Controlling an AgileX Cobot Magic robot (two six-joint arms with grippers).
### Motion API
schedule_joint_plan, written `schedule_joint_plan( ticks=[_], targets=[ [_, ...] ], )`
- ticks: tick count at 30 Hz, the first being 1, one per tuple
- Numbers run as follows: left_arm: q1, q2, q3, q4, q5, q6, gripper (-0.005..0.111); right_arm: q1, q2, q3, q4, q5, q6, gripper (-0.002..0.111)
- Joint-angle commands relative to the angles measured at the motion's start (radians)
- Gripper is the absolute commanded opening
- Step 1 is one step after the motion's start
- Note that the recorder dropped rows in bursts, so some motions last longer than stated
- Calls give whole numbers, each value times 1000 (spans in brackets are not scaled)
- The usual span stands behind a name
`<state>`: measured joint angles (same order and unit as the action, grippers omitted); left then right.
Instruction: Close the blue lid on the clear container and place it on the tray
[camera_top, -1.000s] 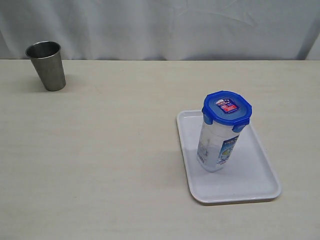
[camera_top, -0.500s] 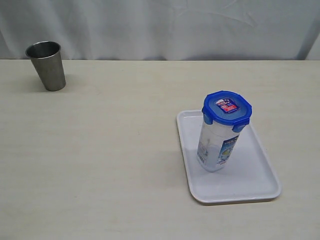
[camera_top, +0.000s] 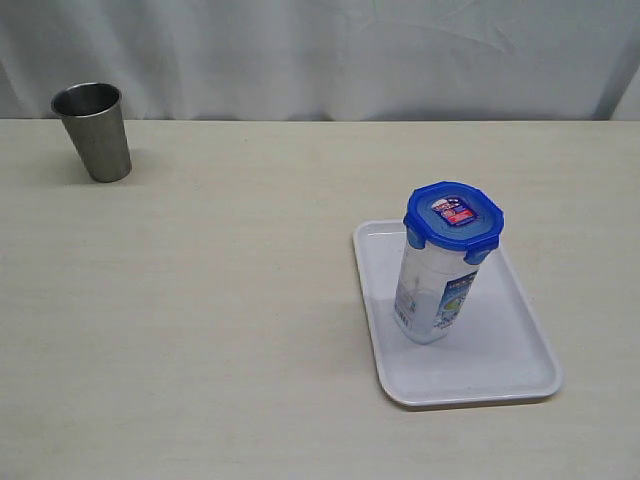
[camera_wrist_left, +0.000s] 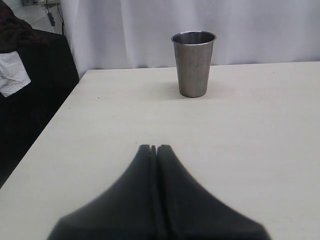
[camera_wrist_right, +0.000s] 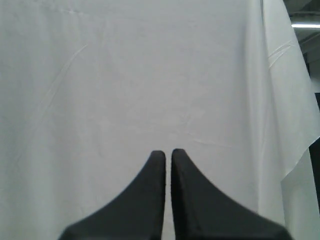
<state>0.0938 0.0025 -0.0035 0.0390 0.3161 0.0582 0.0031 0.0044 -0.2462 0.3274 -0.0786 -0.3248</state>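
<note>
The clear container (camera_top: 430, 298) stands upright on the white tray (camera_top: 510, 345) at the right of the exterior view, with the blue lid (camera_top: 454, 216) sitting on top of it and its tabs folded down. Neither arm shows in the exterior view. My left gripper (camera_wrist_left: 154, 148) is shut with nothing in it, low over bare tabletop and facing the steel cup. My right gripper (camera_wrist_right: 168, 152) is shut and empty, its fingertips almost touching, pointing at a white curtain; no task object appears in its view.
A grey steel cup (camera_top: 93, 131) stands upright at the far left back of the table; the left wrist view shows the cup (camera_wrist_left: 193, 63) a good distance ahead of the fingers. The table's left edge (camera_wrist_left: 47, 135) drops off beside dark furniture. A white curtain (camera_top: 330, 55) hangs behind the table.
</note>
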Motion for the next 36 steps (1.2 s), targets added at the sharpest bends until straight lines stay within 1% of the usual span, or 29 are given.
schedule_joint_plan(
  ticks=[1, 8, 10, 12, 14, 17, 23, 28, 30, 33, 36],
  targets=[
    [4, -2, 4, 1, -6, 2, 0, 1, -4, 62, -161, -15, 158, 4],
    [4, -2, 4, 1, -6, 2, 0, 1, -4, 214, -176, -77, 158, 4],
    [4, -2, 4, 1, -6, 2, 0, 1, -4, 246, -231, -77, 193, 4],
    [4, -2, 4, 1, -6, 2, 0, 1, -4, 246, -338, -72, 278, 4],
    [4, -2, 4, 1, -6, 2, 0, 1, -4, 246, -420, -7, 345, 4],
    [4, -2, 4, 1, -6, 2, 0, 1, -4, 246, -466, 15, 370, 4],
    [4, -2, 4, 1, -6, 2, 0, 1, -4, 246, -462, 152, 370, 4],
    [4, -2, 4, 1, -6, 2, 0, 1, -4, 246, -388, 288, 370, 4],
    [4, -2, 4, 1, -6, 2, 0, 1, -4, 246, -388, 336, 370, 4],
    [4, -2, 4, 1, -6, 2, 0, 1, -4, 246, -392, 392, 370, 4],
    [4, -2, 4, 1, -6, 2, 0, 1, -4, 246, -392, 411, 370, 4]
  ],
)
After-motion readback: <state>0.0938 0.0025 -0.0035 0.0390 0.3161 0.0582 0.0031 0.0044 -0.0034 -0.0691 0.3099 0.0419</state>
